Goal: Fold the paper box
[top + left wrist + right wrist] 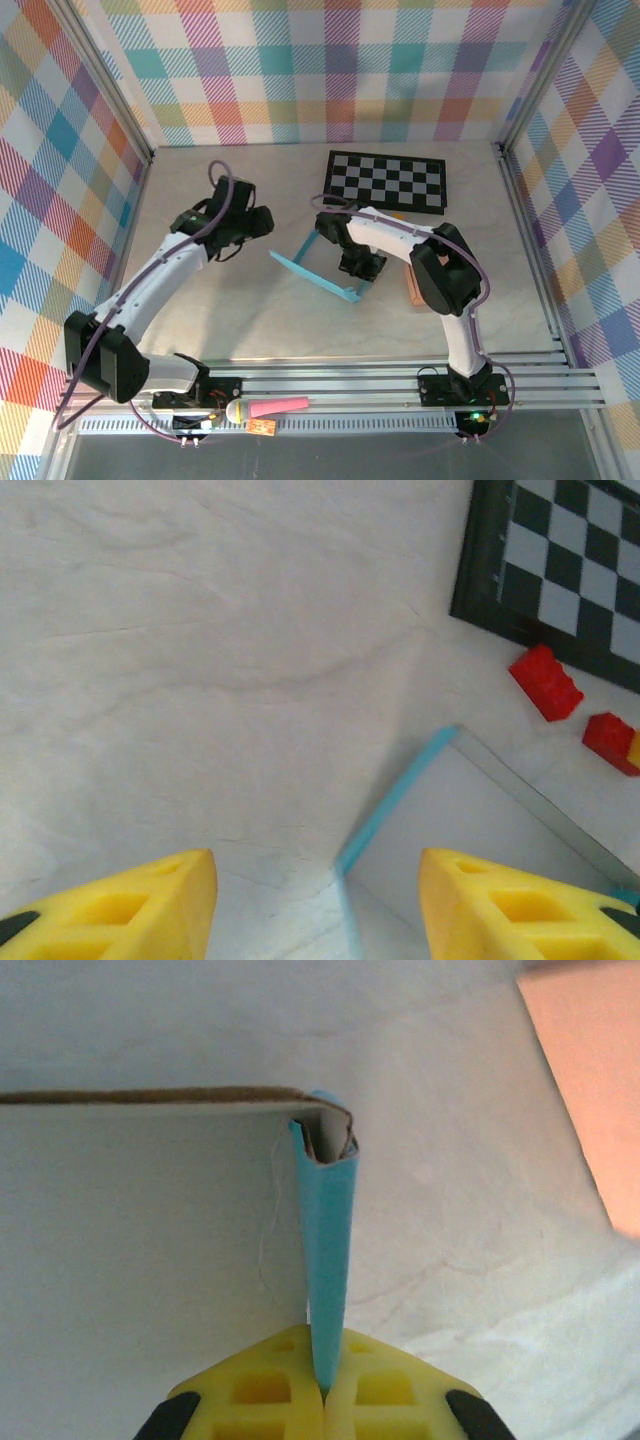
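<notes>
Paper box sat half-formed near the middle of the bench, just in front of the checkerboard. Thin card, white inside, blue outside; judged light, springy at the creases, easily crushed or torn. Right pincer was closed on a folded blue wall edge, pinching it flat. Left pincer stood open above the box's corner, touching nothing. Best hold, by judgement: along a crease or doubled rim, not mid-panel, which would buckle. Two red bricks lay beside the checkerboard. No brand, label or writing legible.
</notes>
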Controlling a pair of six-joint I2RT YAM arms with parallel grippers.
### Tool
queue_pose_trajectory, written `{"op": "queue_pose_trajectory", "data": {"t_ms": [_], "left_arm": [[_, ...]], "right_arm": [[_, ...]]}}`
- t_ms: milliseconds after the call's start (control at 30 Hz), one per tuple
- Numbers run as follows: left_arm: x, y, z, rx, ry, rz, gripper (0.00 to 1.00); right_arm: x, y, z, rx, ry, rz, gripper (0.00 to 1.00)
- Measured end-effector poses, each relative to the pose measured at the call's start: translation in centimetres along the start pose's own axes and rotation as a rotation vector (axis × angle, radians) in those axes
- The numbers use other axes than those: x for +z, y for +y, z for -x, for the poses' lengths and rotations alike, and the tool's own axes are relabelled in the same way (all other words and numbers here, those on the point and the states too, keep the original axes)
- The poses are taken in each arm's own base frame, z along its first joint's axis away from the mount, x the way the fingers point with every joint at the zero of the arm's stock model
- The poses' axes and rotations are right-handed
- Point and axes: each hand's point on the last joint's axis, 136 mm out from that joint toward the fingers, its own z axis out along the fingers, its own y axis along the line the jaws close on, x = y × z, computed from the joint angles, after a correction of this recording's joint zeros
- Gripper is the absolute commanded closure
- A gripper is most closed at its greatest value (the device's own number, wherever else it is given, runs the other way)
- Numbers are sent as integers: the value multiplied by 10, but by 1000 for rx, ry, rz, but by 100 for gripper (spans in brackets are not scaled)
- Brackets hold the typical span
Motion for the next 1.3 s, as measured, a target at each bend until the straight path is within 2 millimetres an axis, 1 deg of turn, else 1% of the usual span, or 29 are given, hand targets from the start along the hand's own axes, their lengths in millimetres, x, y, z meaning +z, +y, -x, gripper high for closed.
{"op": "queue_pose_trajectory", "data": {"t_ms": [100, 200, 267, 367, 400, 500, 533, 600, 800, 900, 1033, 1100, 1167, 1200, 1267, 1300], "left_arm": [[-13, 15, -2, -24, 0, 17, 47], [-19, 25, -15, -44, 27, 25, 49], [-15, 32, -34, -60, 69, 25, 50], [-3, 45, -73, -99, 162, 30, 50], [2, 50, -88, -112, 202, 29, 50], [13, 57, -125, -141, 298, 14, 50], [16, 57, -134, -151, 323, 1, 50], [21, 53, -145, -156, 358, -33, 50], [38, 33, -158, -134, 396, -122, 52], [47, 29, -162, -137, 405, -133, 52], [55, 24, -163, -131, 411, -146, 52], [57, 22, -162, -128, 409, -150, 52], [58, 19, -160, -126, 408, -153, 52], [58, 18, -158, -125, 405, -156, 52], [57, 12, -150, -124, 392, -167, 52], [56, 9, -146, -123, 383, -174, 52]], "right_arm": [[-1, -6, -9, 125, 90, -15, 100], [-6, -3, -18, 250, 180, -15, 100], [-7, 1, -28, 317, 246, -24, 100], [-3, 7, -46, 408, 343, -57, 100], [-2, 9, -51, 433, 367, -64, 100], [-1, 16, -64, 510, 422, -64, 100], [-1, 19, -68, 531, 438, -62, 100], [1, 25, -76, 564, 465, -56, 100], [-1, 42, -95, 622, 530, -24, 100], [-3, 47, -101, 633, 551, -14, 83], [1, 52, -106, 631, 567, 23, 66], [-2, 49, -105, 628, 558, 61, 52], [-11, 46, -99, 612, 536, 115, 42], [-20, 46, -95, 597, 524, 156, 37], [-39, 48, -87, 563, 500, 236, 32], [-50, 48, -82, 540, 484, 279, 31]]}}
